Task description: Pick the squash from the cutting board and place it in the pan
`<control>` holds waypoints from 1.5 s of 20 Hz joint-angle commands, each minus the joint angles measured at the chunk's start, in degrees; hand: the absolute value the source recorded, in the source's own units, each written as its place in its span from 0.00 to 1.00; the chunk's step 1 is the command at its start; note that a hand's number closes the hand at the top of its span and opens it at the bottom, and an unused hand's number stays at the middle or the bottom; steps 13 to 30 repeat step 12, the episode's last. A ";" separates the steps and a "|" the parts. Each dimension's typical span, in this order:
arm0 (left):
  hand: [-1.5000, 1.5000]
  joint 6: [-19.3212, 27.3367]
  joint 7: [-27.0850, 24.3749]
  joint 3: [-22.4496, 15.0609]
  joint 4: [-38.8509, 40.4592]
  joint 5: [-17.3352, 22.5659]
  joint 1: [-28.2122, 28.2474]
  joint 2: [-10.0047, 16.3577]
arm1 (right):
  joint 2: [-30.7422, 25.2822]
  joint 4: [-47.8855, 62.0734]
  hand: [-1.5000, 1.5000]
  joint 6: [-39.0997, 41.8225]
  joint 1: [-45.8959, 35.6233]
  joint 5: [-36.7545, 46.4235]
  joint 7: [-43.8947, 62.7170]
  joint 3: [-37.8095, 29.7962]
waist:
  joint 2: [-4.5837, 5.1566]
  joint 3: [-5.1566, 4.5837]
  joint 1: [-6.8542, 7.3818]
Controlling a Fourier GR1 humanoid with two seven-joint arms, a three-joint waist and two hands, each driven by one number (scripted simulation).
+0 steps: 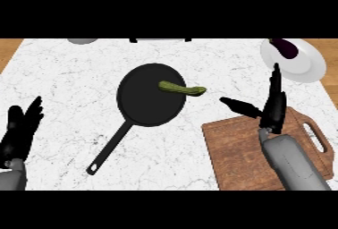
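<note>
While looking steeply down on the white marble counter (pixel 59 80), finds the squash (pixel 182 88) in the black pan (pixel 145 107): green, slightly bent, lying crosswise at the pan's upper right, left end over the dark floor, right end reaching out past the rim. Sees the pan at mid-counter, its long handle running down and to the left. Sees the wooden cutting board (pixel 234 152) at lower right, apart from the pan, with a slot handle on its right side. Finds the right hand (pixel 272 115) over the board's upper edge, near the squash on its right side but not touching it: fingers (pixel 275 85) straight and pointing away, thumb spread wide to the left, holding nothing. Notes the left hand (pixel 19 129) resting at the lower left edge, fingers up and relaxed, likewise holding nothing. Spots a white plate (pixel 309 67) at upper right, well apart from the pan, carrying a dark purple eggplant (pixel 285 48). Cannot tell what the grey shapes cut off at the top edge are.
</note>
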 commanded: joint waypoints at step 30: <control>0.50 -0.99 4.30 -0.06 -4.63 -0.73 -0.46 -0.31 | -15.71 -34.19 0.00 14.73 35.13 -6.54 -1.24 -11.91 | 0.56 0.06 1.19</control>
